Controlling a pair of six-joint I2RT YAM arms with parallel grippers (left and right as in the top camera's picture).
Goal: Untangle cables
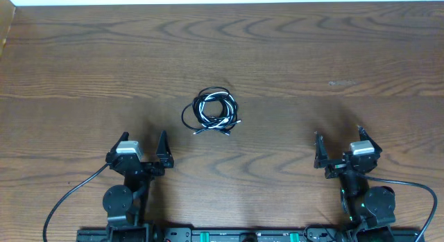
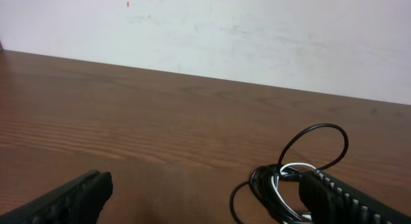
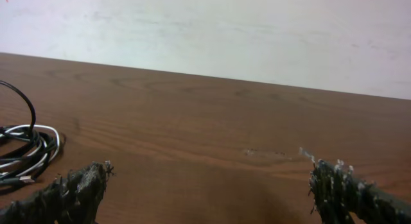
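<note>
At the centre of the table (image 1: 333, 48), the cables (image 1: 211, 111) lie in one tangled coil while the left gripper (image 1: 144, 136) and right gripper (image 1: 338, 133), both wide open, sit clear of it, seemingly ready to begin.

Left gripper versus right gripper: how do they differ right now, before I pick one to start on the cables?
The left gripper sits nearer the cables; the right gripper is farther off. The left gripper's fingers look cleanly ribbed; the right gripper's fingers look rough and frayed. Both are open, empty and clear of the cables.
</note>
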